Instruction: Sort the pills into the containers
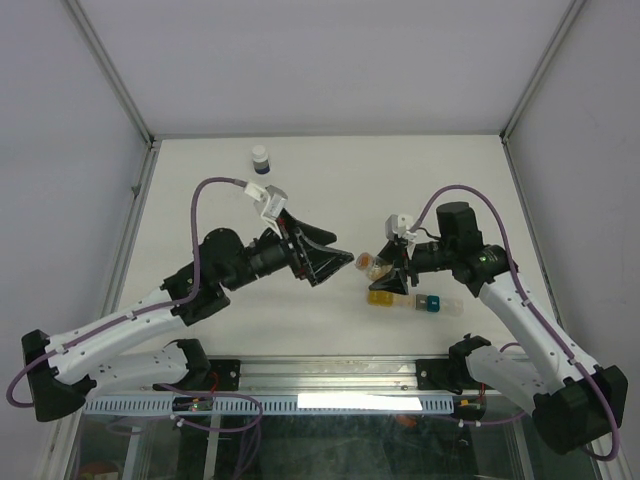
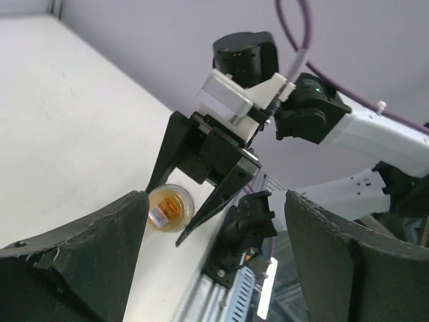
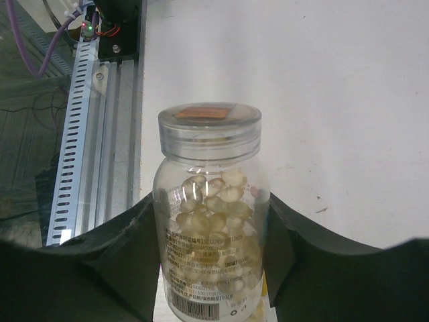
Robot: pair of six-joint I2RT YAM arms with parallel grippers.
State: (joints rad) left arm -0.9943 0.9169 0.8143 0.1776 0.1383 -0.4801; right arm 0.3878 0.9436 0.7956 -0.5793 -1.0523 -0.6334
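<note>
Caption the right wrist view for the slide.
Capped clear vial of pale pills clamped between the fingers of the right gripper, white table behind.

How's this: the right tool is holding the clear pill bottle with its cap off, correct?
Not quite. The right tool does hold the clear pill bottle, but its cap is on, not off; the right wrist view shows it.

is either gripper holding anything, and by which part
Right gripper grips the clear pill vial by its body, below the cap; left gripper is empty.
</note>
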